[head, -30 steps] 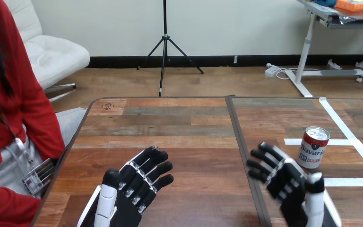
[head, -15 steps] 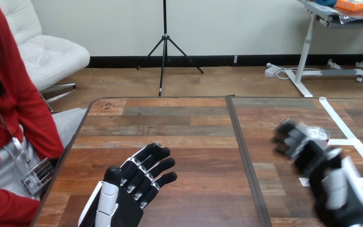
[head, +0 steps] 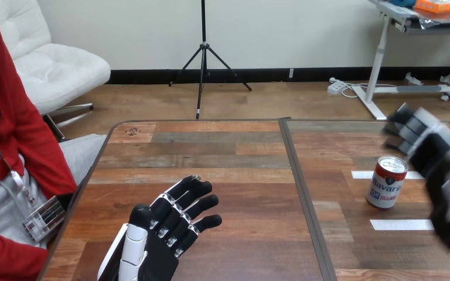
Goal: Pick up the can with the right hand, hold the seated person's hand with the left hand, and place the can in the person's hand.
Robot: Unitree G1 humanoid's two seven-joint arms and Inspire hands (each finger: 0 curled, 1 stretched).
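Table (head: 211, 153) is wood planks in mixed browns and greys, grain showing, mostly matt with a faint sheen. A dark smooth strip (head: 302, 193) runs down the middle. The white tape strips (head: 401, 224) at the right of the frame look flat and matt. The can (head: 387, 184) is shiny metal: bare silver lid, glossy printed side. The left hand (head: 159, 246), lower middle, is satin black plastic with smooth glossy white shells. The right hand (head: 440, 163) at the right edge looks like the same stuff.

Bright, even light; soft shadows.
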